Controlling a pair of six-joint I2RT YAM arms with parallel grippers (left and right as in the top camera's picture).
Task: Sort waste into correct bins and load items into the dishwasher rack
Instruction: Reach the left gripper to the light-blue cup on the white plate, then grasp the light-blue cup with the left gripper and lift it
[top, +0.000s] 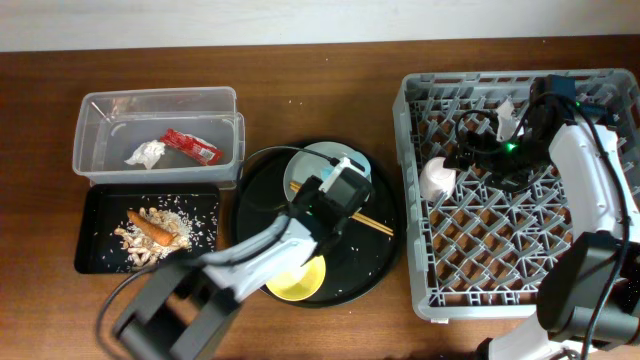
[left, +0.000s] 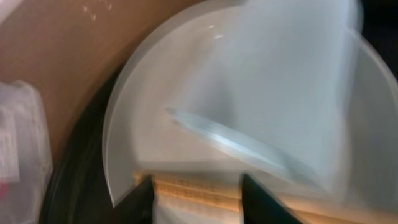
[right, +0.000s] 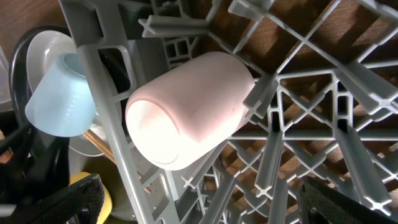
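Wooden tabletop (top: 300, 80). Pink cup (right: 193, 109) ahead of right gripper (right: 205, 204), jaws apart. Left gripper (left: 202, 202) astride chopsticks (left: 199, 190), seen in wrist and overhead views; closure cannot be told.

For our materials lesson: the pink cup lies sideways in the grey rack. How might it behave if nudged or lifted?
Round-sided and lying down, the pink cup would probably roll, though the rack pegs beside it may check that. Its smooth wall looks rigid: likely stiff, light, slightly slippery.
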